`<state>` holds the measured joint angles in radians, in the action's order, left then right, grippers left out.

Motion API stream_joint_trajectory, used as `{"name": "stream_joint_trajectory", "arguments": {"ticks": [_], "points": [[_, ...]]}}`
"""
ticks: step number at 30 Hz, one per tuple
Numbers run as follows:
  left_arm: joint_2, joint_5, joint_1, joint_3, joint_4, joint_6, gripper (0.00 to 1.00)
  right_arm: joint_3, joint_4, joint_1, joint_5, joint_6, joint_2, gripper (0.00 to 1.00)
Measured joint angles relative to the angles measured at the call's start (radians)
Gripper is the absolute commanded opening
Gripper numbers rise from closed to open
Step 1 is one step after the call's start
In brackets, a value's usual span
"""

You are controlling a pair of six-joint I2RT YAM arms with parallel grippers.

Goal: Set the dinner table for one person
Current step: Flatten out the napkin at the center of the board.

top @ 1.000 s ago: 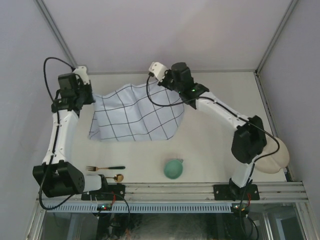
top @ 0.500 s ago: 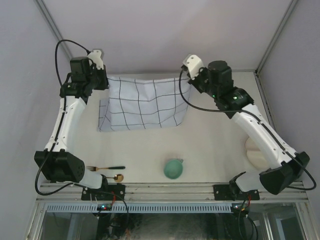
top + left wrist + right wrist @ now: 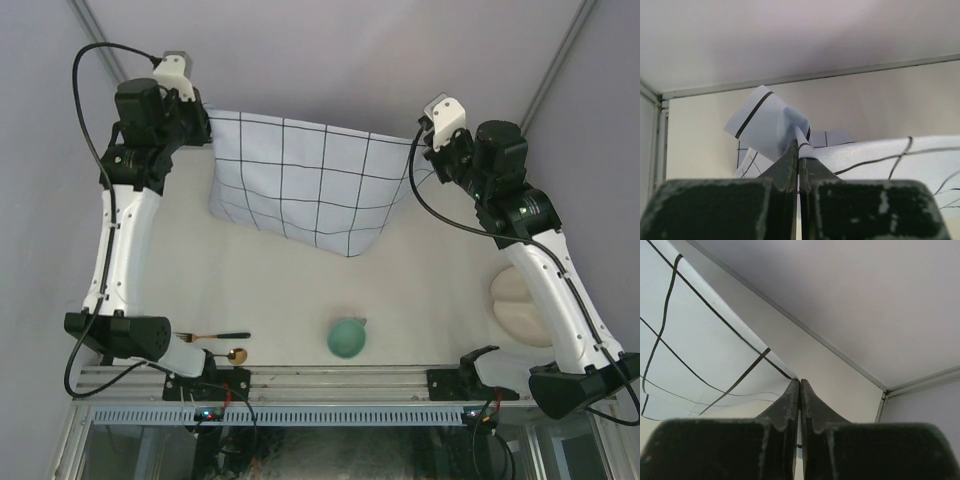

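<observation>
Nearest the arm bases, a fork [image 3: 210, 336] and a spoon [image 3: 237, 354] lay at the left of the cream surface [image 3: 280, 290]. A teal cup [image 3: 347, 337] sat near the middle, and pale stacked plates [image 3: 520, 305] lay at the right edge, partly behind the right arm.

Farther back, the pale-blue grid cloth [image 3: 310, 190] hung spread between the two arms over the far half of the surface, its lower edge sagging towards the middle. Whether that edge touched the surface could not be told.

The left hand [image 3: 798, 147] was pinched tight on one top corner, the fabric bunching and folding just above its tips. The right hand [image 3: 799, 385] was clamped on the other top corner, where the cloth ran taut and flat.

The cloth looked thin, light and limp. It would probably drape, billow and crease rather than hold a shape, and could slip from a shallow pinch. The two top corners seemed the right hold, kept apart so it lies flat. The surface itself looked rigid and matte.

No brand, label or writing was legible anywhere.
</observation>
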<state>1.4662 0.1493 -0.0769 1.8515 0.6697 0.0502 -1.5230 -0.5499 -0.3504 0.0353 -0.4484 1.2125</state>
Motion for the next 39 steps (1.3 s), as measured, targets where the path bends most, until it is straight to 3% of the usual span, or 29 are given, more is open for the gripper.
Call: {"name": "stream_joint_trajectory", "arguments": {"ticks": [9,15,18,23,30,37,38,39], "points": [[0.110,-0.019,-0.097,0.031,0.002,0.028,0.00,0.042,-0.034,0.036,0.020,0.041,-0.012,0.00],[-0.016,-0.080,-0.080,-0.327,-0.087,-0.010,0.00,0.061,-0.055,0.004,0.080,0.069,0.048,0.00],[-0.092,-0.087,-0.015,-0.539,-0.121,-0.029,0.00,0.104,-0.066,-0.033,0.100,0.071,0.103,0.00],[-0.139,-0.043,0.180,-0.722,-0.135,-0.062,0.01,0.226,-0.124,-0.094,0.153,0.069,0.151,0.00],[-0.140,-0.014,0.365,-0.778,-0.171,-0.101,0.00,0.334,-0.111,-0.134,0.176,0.043,0.284,0.00],[-0.140,-0.012,0.391,-0.779,-0.190,-0.123,0.00,0.319,-0.055,-0.156,0.176,0.022,0.521,0.00],[-0.140,-0.013,0.393,-0.779,-0.190,-0.125,0.00,0.297,-0.053,-0.161,0.176,0.015,0.552,0.04],[-0.140,-0.014,0.394,-0.779,-0.190,-0.127,0.00,0.262,-0.052,-0.163,0.175,0.005,0.583,0.19]]}}
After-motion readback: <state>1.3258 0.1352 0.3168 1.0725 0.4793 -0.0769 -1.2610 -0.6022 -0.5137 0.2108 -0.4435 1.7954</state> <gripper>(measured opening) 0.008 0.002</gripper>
